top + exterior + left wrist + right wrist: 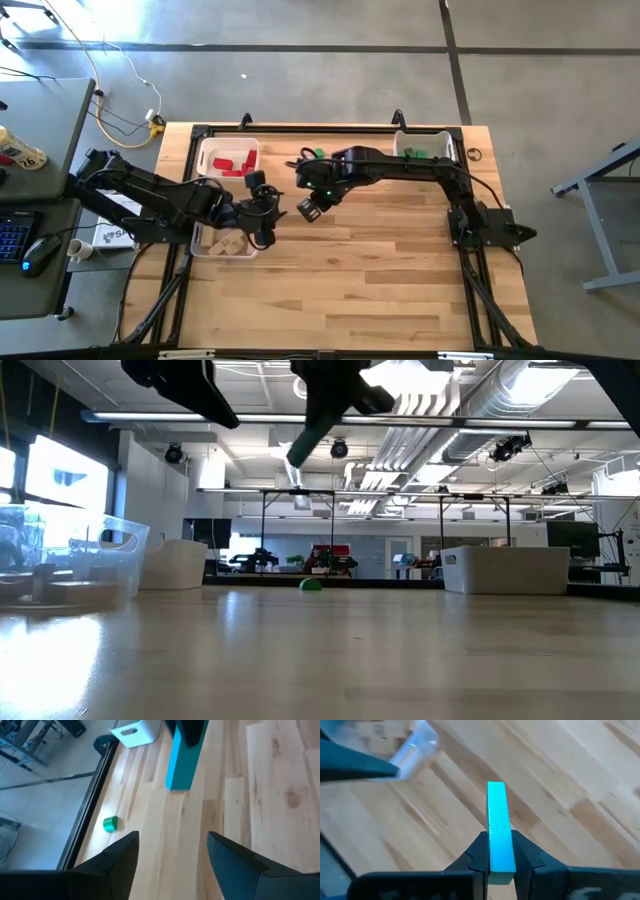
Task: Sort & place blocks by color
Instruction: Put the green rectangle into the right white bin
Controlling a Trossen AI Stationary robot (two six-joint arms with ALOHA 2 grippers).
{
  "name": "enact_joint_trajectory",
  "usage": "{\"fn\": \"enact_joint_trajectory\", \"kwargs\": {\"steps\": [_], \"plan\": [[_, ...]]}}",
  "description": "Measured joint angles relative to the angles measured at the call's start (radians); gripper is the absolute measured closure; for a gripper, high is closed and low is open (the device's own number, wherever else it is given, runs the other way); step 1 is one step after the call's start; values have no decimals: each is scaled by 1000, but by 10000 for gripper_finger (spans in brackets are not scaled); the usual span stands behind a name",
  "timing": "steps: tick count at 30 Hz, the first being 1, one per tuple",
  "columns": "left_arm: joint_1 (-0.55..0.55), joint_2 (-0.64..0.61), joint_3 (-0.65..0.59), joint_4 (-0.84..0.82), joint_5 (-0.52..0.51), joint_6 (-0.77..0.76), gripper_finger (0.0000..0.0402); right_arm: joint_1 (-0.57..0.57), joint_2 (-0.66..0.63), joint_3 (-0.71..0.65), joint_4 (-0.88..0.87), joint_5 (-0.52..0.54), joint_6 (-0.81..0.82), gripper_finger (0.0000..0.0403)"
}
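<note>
Teal bar block [500, 827] is clenched end-up in the right claw [312, 207], held above bare boards near the middle of the desk [400, 270], so the carrying step is judged in hand; next it must reach the white bin [425, 146] at the far edge holding green blocks. Left claw [172, 855] hangs released beside the clear bin [225, 245] of plain wood blocks at the left edge, and a green cylinder [110, 823] lies loose by the far edge, with open room between.

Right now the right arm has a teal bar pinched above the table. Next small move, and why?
Probably swing the right gripper back toward the white bin at the far edge. It is shut on the teal bar, held clear of the table, and that bin already holds green blocks. The left gripper hangs open beside the clear bin of plain wood blocks.
</note>
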Motion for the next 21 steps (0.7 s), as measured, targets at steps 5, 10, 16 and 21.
{"fn": "enact_joint_trajectory", "kwargs": {"steps": [5, 10, 16, 21], "plan": [[9, 0, 0, -22, -2, -1, 179, 0, 0, 0, -84, 51, 0, 370], [9, 0, 0, -22, -19, 0, 183, 0, 0, 0, -180, 114, -8, 370], [9, 0, 0, -22, -62, 41, 183, 0, 0, 0, -247, 206, -24, 370], [9, 0, 0, -21, -144, 80, 183, 0, 0, -1, -248, 260, -59, 370]]}}
